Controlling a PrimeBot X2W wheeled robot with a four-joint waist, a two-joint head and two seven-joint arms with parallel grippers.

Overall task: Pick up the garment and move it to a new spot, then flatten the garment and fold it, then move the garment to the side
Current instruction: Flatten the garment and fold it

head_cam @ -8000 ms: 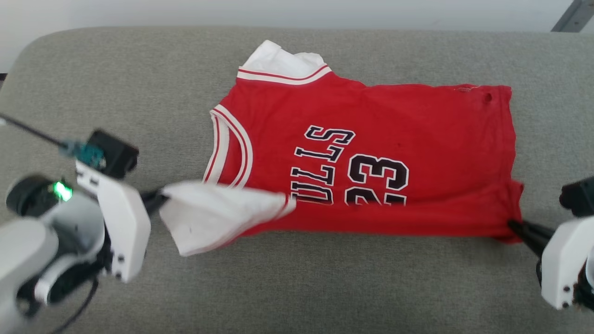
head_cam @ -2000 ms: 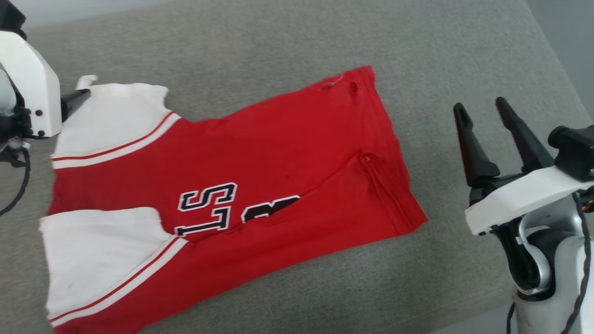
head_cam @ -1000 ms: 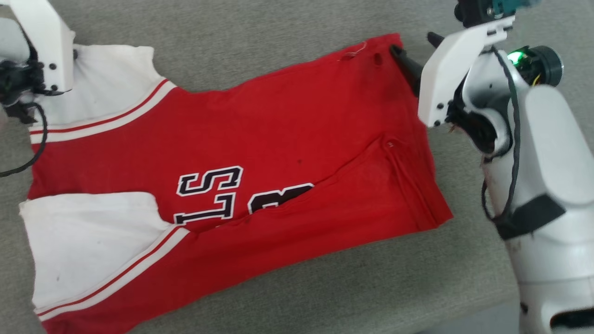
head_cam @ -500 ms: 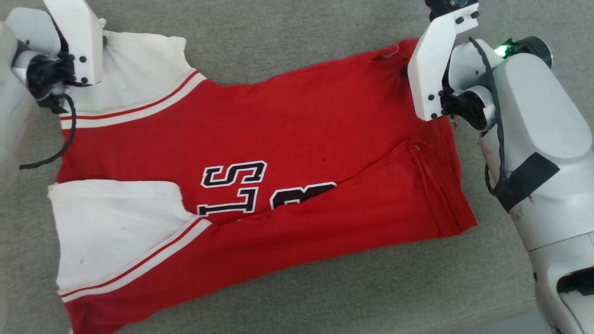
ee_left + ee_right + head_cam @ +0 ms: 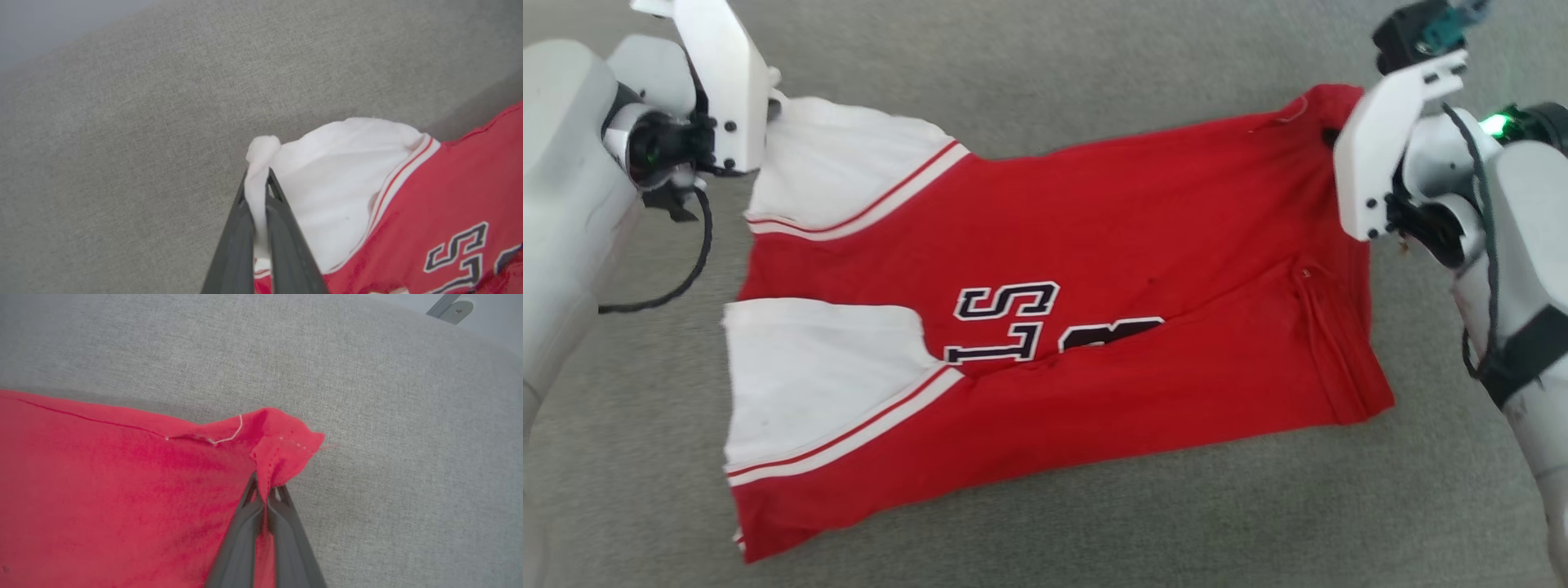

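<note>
**A:** Left fingers (image 5: 235, 249) are pinched shut on a white sleeve of the garment (image 5: 1094, 245), right fingers (image 5: 239, 543) clamped on its red hem corner. Any readable text?

**B:** It's lying on the grey cushion (image 5: 1094, 523) with the near edge folded over, so just "LS" plus part of a numeral shows. Long axis runs left-right: sleeves left, hem right.

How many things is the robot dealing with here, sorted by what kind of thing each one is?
red jersey T-shirt: 1
robot tools: 2, the left tool shut on a white sleeve, the right tool shut on a red hem corner
grey upholstered surface under the shirt: 1
Total: 4
</note>
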